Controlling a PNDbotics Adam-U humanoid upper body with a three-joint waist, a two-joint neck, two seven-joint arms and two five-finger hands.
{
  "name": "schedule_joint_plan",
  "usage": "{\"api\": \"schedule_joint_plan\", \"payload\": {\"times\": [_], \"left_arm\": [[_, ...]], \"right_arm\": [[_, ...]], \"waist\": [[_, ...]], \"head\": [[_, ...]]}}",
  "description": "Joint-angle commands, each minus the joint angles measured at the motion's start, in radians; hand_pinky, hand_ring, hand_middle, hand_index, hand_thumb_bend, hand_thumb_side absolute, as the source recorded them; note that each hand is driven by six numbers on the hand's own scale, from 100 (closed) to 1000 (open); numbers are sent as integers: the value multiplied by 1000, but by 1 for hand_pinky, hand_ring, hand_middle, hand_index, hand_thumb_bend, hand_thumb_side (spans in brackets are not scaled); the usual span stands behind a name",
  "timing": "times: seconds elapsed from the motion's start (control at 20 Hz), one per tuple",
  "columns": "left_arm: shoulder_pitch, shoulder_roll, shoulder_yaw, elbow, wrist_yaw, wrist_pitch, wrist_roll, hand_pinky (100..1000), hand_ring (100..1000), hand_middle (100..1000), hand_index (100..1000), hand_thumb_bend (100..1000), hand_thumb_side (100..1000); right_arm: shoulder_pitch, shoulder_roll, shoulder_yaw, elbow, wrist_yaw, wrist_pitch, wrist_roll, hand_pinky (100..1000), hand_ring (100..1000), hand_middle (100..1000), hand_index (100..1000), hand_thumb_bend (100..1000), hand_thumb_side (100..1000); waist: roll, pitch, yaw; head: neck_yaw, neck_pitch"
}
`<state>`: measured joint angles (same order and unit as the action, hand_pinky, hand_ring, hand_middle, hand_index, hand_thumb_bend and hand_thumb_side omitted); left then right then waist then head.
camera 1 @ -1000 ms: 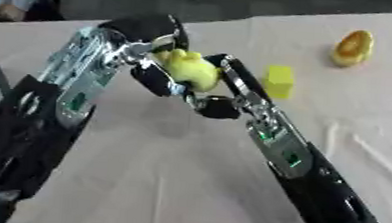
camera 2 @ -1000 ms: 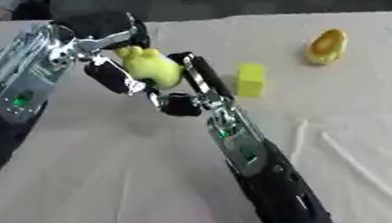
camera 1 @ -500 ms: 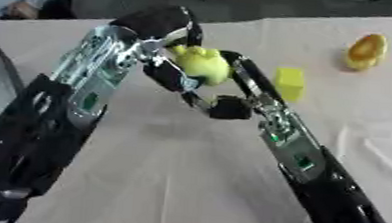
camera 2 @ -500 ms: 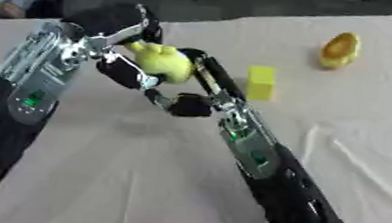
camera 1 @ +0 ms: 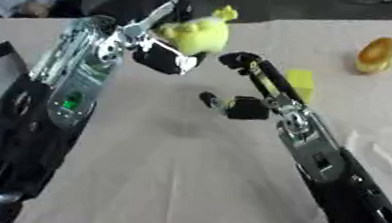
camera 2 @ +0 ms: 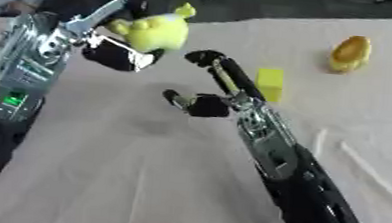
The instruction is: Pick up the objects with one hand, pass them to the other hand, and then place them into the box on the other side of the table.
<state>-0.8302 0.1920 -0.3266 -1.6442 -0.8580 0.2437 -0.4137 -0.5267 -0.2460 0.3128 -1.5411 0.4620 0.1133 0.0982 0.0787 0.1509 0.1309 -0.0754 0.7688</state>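
Released by the right hand (camera 1: 240,94), fingers now apart, the yellow toy (camera 1: 197,33) sits clamped in left hand (camera 1: 156,55) fingers, partly hidden.

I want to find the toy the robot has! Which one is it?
Look above the cloth-covered table, where the left hand is raised. It holds a yellow-green plush toy in the air, unlike the yellow block and orange object lying on the cloth.

The left hand (camera 1: 156,55) holds a yellow plush toy (camera 1: 197,33) aloft, right hand (camera 1: 241,84) spread open just beside it.
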Motion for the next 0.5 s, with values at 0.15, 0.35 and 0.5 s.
{"api": "schedule_joint_plan", "payload": {"times": [0.15,0.35,0.5], "left_arm": [[6,72,86,-86,134,101,106,732,627,554,444,299,237],[27,154,144,-109,230,160,139,732,625,555,444,298,243],[51,222,180,-107,277,193,158,733,626,557,445,298,244]], "right_arm": [[-3,-55,-12,-41,-20,15,-1,849,847,792,827,496,352],[7,-91,-21,-66,-49,30,-6,849,846,789,823,487,352],[11,-114,-29,-93,-77,37,-17,850,846,787,822,459,363]], "waist": [[-15,-15,4],[-17,-15,8],[-19,-15,9]], "head": [[22,1],[30,1],[41,1]]}}
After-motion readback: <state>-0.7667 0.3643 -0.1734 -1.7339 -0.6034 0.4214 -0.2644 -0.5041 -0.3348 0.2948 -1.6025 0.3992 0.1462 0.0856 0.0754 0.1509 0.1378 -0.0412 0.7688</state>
